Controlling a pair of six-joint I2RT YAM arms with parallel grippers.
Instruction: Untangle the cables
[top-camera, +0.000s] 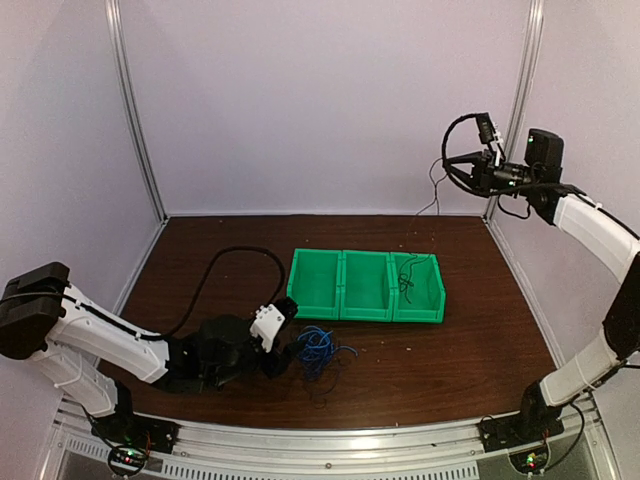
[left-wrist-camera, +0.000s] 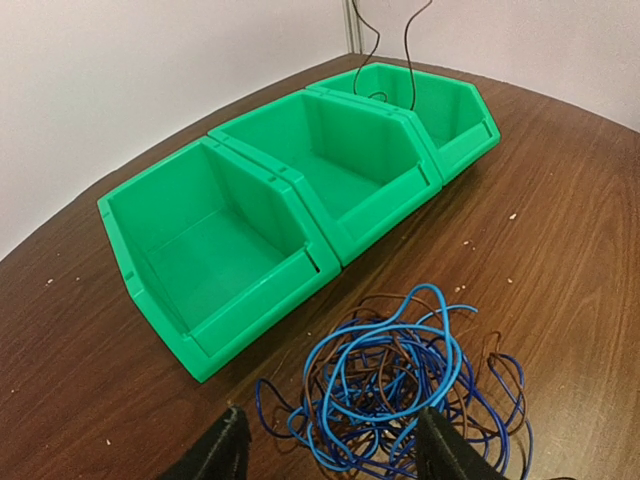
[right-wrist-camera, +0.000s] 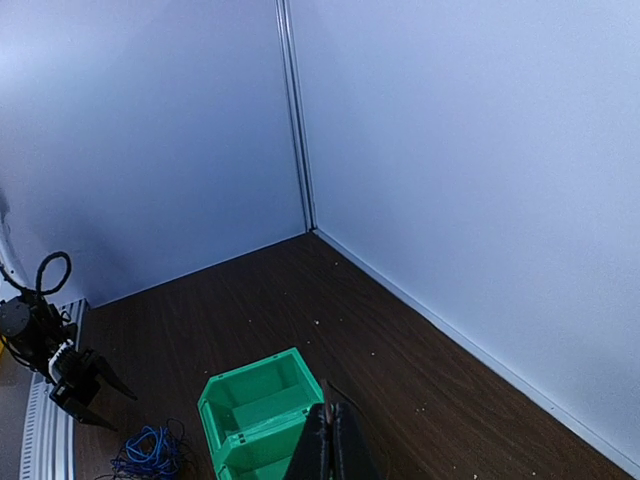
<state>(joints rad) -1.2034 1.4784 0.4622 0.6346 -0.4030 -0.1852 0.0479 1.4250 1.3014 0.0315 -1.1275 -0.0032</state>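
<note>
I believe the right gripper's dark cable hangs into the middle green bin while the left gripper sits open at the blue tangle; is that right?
Not quite: the dark cable from the right gripper hangs into the right-hand end bin, not the middle one, as the top external view shows. The left gripper does sit open at the blue tangle.

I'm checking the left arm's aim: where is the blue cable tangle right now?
Top view: the blue cable tangle lies on the table in front of the green bins' left end, just right of the open left tool.
</note>
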